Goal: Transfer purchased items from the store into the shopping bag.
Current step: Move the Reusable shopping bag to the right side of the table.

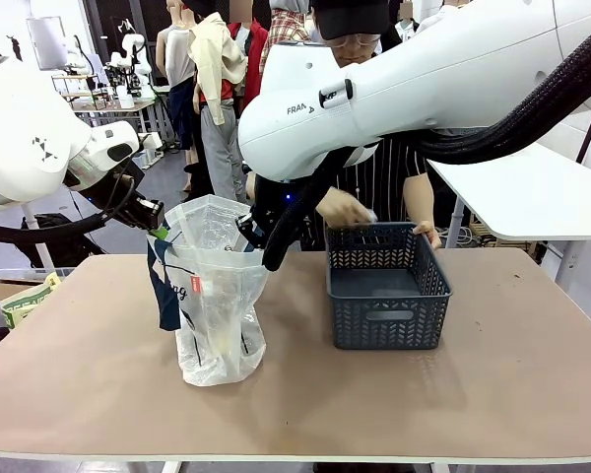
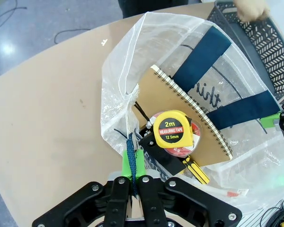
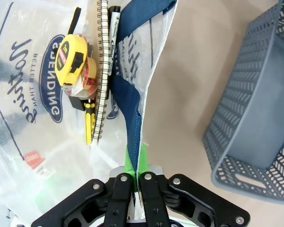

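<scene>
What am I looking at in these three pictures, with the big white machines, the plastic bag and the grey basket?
These are two white robot arms at a table, with a person on the far side. The front view looks across the table. The other two come from cameras on each arm's wrist, looking down past its black gripper.

The left gripper and the right gripper each pinch an edge of the shopping bag, holding it open. Inside lie a yellow tape measure, a spiral notebook, a marker and a yellow-and-black tool I can't identify.

Beside the bag stands the dark grey basket; the part of its inside that shows is bare. The person's hand hovers at its far rim.
</scene>
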`<control>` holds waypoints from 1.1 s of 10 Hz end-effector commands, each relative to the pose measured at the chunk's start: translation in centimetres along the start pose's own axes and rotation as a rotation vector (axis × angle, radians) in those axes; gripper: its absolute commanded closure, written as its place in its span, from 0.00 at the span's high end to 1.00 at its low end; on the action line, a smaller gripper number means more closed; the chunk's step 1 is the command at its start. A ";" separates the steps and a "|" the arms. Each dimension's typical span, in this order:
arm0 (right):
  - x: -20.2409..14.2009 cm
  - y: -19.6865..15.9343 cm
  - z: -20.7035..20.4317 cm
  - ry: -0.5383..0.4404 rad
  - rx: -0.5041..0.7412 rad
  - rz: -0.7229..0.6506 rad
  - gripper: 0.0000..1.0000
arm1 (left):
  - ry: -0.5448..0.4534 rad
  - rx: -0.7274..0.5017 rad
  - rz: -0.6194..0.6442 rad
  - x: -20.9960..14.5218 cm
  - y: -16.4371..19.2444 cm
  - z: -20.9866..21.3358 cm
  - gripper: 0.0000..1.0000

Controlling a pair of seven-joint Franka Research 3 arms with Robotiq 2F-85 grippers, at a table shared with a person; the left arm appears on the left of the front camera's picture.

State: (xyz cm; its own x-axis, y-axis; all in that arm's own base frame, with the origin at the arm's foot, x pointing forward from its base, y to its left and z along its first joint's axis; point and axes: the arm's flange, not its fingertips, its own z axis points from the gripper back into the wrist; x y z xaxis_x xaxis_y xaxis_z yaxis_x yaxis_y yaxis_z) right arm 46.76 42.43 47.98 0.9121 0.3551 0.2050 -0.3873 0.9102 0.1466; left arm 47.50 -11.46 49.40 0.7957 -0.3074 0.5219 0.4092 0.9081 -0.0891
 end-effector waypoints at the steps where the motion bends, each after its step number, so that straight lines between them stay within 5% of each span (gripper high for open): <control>1: -0.2 -0.1 -0.3 0.002 0.000 -0.001 0.00 | 0.003 0.005 -0.008 -0.1 0.2 0.1 0.00; 11: -0.2 -0.1 -0.3 0.002 0.000 -0.001 0.00 | 0.003 0.005 -0.008 -0.1 0.2 0.1 0.00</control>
State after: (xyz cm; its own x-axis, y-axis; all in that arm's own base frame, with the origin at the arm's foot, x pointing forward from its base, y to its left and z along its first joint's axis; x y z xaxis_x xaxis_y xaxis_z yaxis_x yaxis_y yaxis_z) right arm 46.76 42.42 47.98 0.9121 0.3550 0.2050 -0.3873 0.9102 0.1466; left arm 47.50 -11.46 49.40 0.7956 -0.3074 0.5220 0.4092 0.9081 -0.0891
